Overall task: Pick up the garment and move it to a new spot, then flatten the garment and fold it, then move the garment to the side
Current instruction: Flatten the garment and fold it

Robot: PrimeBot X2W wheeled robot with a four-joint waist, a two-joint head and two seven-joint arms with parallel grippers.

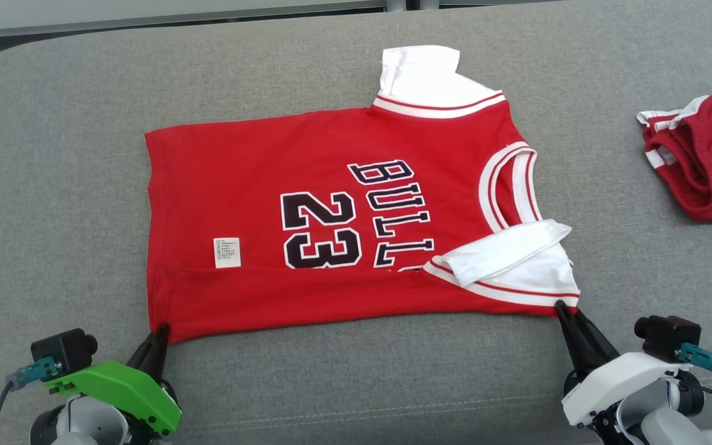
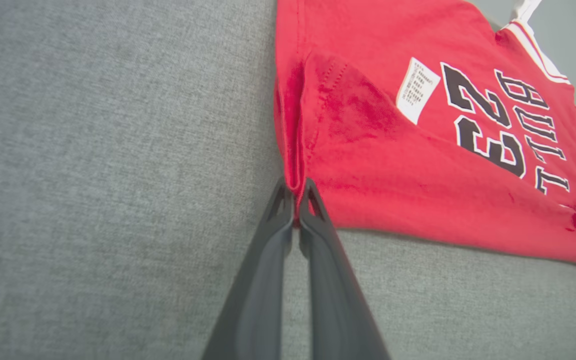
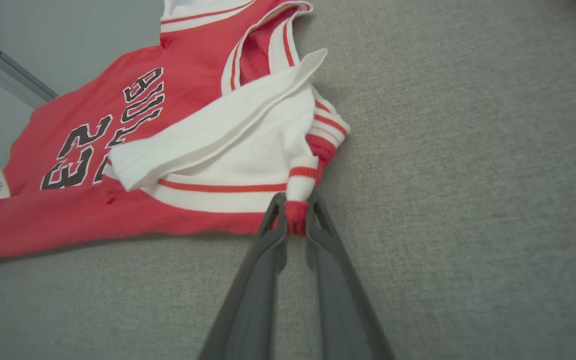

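Observation:
A red jersey with white sleeves and a black "23" lies spread on the grey cushion, its near edge folded up over the front. My left gripper is shut on the jersey's near left hem corner; the wrist view shows red cloth pinched between the tips of that gripper. My right gripper is shut on the near right corner, where a red and white trimmed edge of the jersey sits between the tips of the right gripper. A white sleeve lies folded over near that corner.
A second red garment with white trim lies bunched at the right edge of the grey cushion. The cushion's rounded back edge runs along the top, with a pale wall strip behind it. Bare cushion stretches to the left and near side.

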